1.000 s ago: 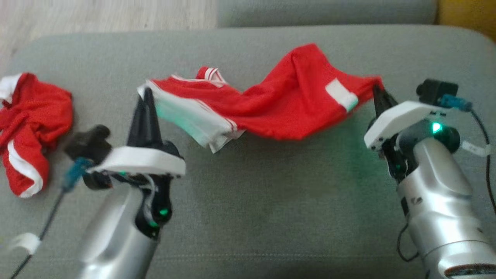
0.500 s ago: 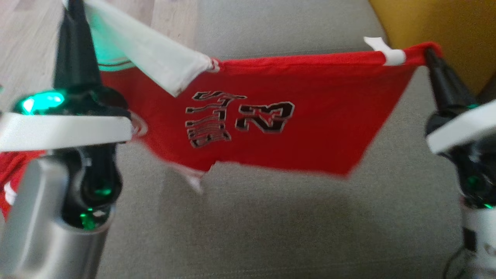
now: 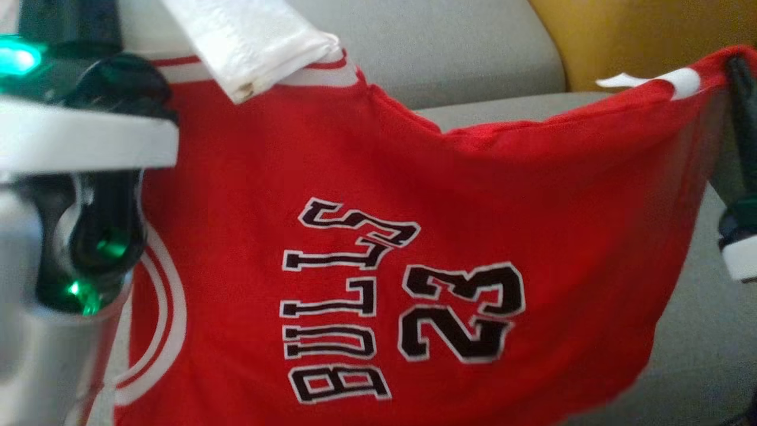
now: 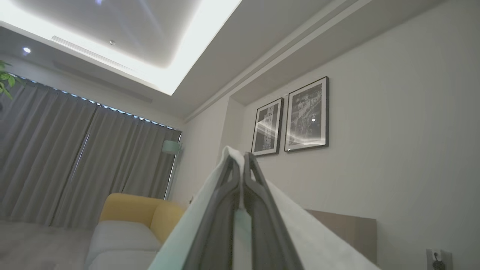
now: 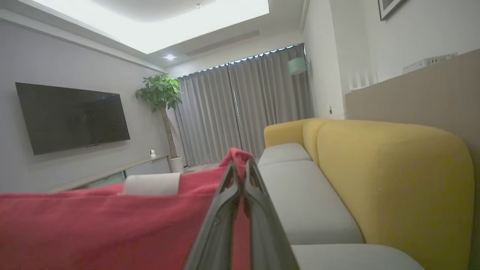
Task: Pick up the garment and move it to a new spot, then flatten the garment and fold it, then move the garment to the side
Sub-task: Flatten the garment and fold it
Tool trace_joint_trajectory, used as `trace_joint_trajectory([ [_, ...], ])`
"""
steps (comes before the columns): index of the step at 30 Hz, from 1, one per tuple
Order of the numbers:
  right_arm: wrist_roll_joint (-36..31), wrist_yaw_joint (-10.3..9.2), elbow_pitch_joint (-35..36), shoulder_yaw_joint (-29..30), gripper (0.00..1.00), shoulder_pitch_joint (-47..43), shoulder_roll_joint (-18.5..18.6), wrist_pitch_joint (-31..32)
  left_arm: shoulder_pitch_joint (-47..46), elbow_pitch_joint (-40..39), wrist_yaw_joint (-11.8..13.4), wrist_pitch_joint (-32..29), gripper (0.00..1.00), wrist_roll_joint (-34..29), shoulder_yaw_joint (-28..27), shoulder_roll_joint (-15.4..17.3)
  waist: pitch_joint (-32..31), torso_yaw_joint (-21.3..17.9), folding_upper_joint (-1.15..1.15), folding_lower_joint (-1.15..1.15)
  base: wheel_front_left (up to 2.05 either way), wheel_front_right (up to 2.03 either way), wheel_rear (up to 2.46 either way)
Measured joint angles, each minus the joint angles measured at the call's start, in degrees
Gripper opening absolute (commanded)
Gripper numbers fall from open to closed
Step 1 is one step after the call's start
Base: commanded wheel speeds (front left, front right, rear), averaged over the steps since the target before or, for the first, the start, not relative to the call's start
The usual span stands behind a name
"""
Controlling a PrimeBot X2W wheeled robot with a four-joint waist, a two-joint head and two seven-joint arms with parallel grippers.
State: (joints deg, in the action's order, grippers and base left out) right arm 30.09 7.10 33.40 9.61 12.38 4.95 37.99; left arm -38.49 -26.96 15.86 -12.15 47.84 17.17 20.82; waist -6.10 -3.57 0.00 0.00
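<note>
**Right wrist view.** My right end effector (image 5: 240, 168) has its fingers pressed together on a red corner of the garment (image 5: 93, 225). The cloth runs off to the left of the fingers. A white tab (image 5: 152, 184) lies on the top edge near my grip. The grey sofa seat (image 5: 311, 202) lies beyond and below the fingertips.

**Left wrist view.** My left end effector (image 4: 243, 159) is likewise closed, with a thin layer of white fabric nipped between the fingers. White cloth falls away on both sides below the tips.

**Head view.** The garment hangs as a sheet between my two end effectors, clear of the sofa as far as can be seen. Its top edge dips midway between them. A white band (image 3: 254, 47) flops over just beside my left grip.

**Step in hand.** I judge this to be the carry to a new spot.
- Hold both pinches firm.
- Draw the end effectors slightly apart to take out the dip.
- Lower evenly so the bottom hem lands first and the cloth lays out flat.
- The folded white band may need smoothing afterwards.

**Writing.** "BULLS" and "23" appear in black, white-edged characters, turned sideways in this view. No text is legible on the tab.
</note>
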Motion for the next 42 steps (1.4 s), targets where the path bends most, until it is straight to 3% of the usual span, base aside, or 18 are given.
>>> trace_joint_trajectory([
  [6,-2.71,0.00,-11.65,-2.80,0.00,5.30,-0.63,-0.80,-3.42,13.99,-2.59,-0.86,0.00,-1.31,2.85,0.15,4.05,0.01,0.00,0.01,0.00,0.00,0.00],
  [12,-8.43,0.00,-31.92,-5.52,0.00,26.00,-0.76,-8.55,-18.92,31.49,-5.90,2.96,0.00,-5.79,3.78,-1.18,10.06,0.29,0.00,0.02,0.00,0.00,0.00],
  [16,-13.68,0.00,-46.90,-5.43,0.00,41.08,-0.81,-16.48,-30.93,43.89,-8.03,10.10,0.00,-8.83,4.10,-5.35,14.34,1.10,0.00,0.03,0.00,0.00,0.00],
  [18,-17.80,0.00,-57.40,-4.91,0.00,48.59,-0.79,-22.73,-36.21,53.36,-9.91,15.70,0.00,-9.59,4.54,-9.28,16.59,2.48,0.00,0.03,0.00,0.00,0.00],
  [19,-17.80,0.00,-57.40,-4.91,0.00,48.59,-0.79,-22.73,-36.21,53.36,-9.91,15.70,0.00,-9.59,4.54,-9.28,16.59,2.48,0.00,0.03,0.00,0.00,0.00],
  [27,-24.68,0.00,-82.41,-2.86,0.00,55.40,-0.79,-36.52,-37.62,72.85,-15.52,24.92,0.00,-10.92,7.20,-15.28,22.02,6.93,0.00,0.01,0.00,0.00,0.00],
  [31,-25.76,0.00,-92.85,-2.21,0.00,55.01,-0.78,-42.12,-35.87,77.34,-19.52,26.60,0.00,-10.66,7.16,-17.25,25.44,8.56,0.00,0.02,0.00,0.00,0.00],
  [35,-22.60,0.00,-98.89,-6.26,0.00,54.53,-0.78,-47.07,-29.89,77.22,-21.72,26.76,0.00,-10.51,6.70,-17.95,28.11,9.44,-0.01,0.02,0.00,0.00,0.00],
  [42,-10.92,0.00,-97.55,-16.29,0.00,47.41,-0.77,-51.25,-16.23,67.46,-22.99,26.77,0.00,-10.42,4.25,-16.79,27.61,7.47,0.00,0.00,0.00,0.00,0.00],
])
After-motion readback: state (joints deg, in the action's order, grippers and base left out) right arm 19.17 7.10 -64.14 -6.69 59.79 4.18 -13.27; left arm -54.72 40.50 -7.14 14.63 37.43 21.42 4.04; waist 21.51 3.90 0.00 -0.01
